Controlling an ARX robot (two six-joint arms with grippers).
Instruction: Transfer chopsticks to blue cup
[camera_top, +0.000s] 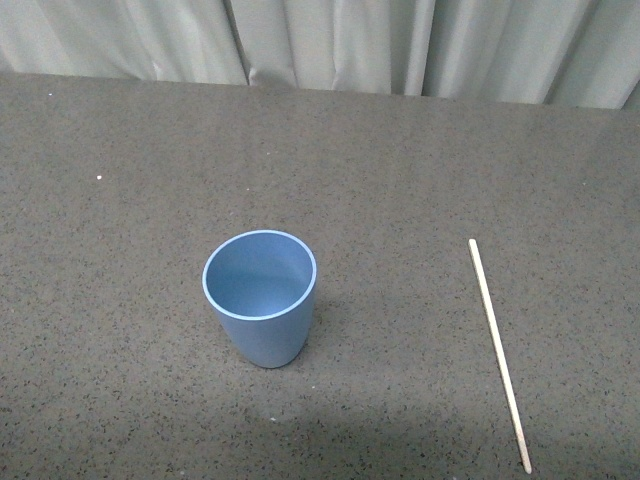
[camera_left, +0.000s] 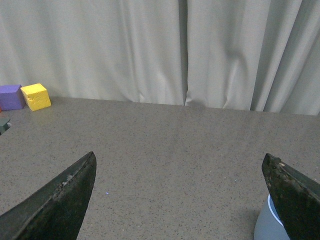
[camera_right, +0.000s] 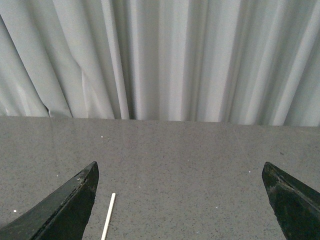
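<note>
My front camera looks steeply down on the worktop (camera_top: 400, 150) from the body, curtain (camera_top: 330, 40) beyond. Both wrist cameras ride low and close, facing that curtain. With the front view, the left shares the blue cup (camera_left: 267, 227), the right the chopstick (camera_right: 108, 216).

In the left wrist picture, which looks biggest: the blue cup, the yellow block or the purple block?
Blue cup: probably largest, but nearest the camera and mostly out of view, so unsure.
Yellow block, then purple block: nearly alike, yellow slightly bigger.
</note>
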